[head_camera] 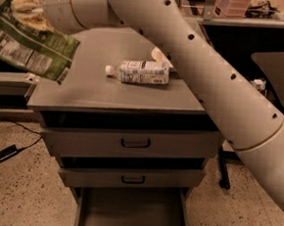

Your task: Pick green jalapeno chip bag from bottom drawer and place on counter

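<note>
My gripper (25,6) is at the top left, above and to the left of the counter (104,95). It is shut on the green jalapeno chip bag (30,45), which hangs tilted in the air beside the counter's left edge. The bag is crinkled, with white and dark print. The bottom drawer (132,213) stands pulled open at the bottom of the view, and its grey inside shows nothing in it. My large white arm (199,75) crosses from the right over the cabinet.
A clear plastic bottle with a white label (140,71) lies on its side on the counter. A pale plate (158,54) is partly hidden behind my arm. Two upper drawers (135,143) are slightly open. A cable and adapter (6,152) lie on the floor at left.
</note>
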Robot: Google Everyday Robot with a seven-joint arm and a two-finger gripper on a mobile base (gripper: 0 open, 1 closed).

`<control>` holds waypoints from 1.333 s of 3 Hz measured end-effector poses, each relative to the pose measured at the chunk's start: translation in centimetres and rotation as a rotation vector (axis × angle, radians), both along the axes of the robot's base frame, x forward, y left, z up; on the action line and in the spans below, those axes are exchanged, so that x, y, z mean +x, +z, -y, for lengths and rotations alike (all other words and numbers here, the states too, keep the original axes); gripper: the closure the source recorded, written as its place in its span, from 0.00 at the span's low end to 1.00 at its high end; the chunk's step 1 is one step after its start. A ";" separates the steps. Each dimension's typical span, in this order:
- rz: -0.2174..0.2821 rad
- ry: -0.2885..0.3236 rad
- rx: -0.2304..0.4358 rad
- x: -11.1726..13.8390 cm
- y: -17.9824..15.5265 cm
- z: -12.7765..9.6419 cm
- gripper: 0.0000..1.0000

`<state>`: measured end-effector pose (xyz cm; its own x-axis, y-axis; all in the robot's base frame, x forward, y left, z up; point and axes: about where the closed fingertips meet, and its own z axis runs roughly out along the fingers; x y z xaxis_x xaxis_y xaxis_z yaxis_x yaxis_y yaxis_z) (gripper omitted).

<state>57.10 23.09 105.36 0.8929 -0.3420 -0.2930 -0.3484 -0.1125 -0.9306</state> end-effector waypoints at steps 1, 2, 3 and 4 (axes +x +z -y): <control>-0.041 -0.134 0.109 5.8 2.3 0.5 1.00; -0.030 -0.297 0.167 10.3 2.9 2.7 1.00; 0.017 -0.455 0.165 13.8 1.8 6.2 1.00; -0.059 -0.534 0.210 16.6 0.2 8.2 1.00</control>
<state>73.73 14.92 105.51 0.5927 -0.6696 -0.4477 -0.3586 0.2783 -0.8910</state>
